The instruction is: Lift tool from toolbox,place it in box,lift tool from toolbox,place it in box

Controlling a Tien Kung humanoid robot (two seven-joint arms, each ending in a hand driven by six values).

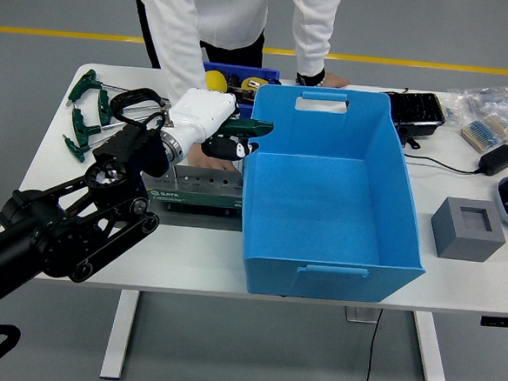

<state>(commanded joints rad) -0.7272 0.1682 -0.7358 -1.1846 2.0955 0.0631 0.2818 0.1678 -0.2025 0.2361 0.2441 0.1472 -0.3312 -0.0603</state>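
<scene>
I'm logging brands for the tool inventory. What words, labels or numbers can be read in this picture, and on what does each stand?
"SATA": white print on the front face of the dark green metal toolbox, left of the large blue plastic box.
Marks on the green-handled tool held in the robot's white left hand: too small to read.
Packets at the white table's far right corner: blurred, unreadable.
No other text shows.

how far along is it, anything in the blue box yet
Nothing is placed yet: the blue box looks empty. In hand: the left hand holds a green-handled tool not yet lifted clear of the toolbox, its handle at the box's left wall. A person's hand rests on the toolbox. Left to do: drop this tool in, then lift and place a second one. The right arm is out of view.
</scene>
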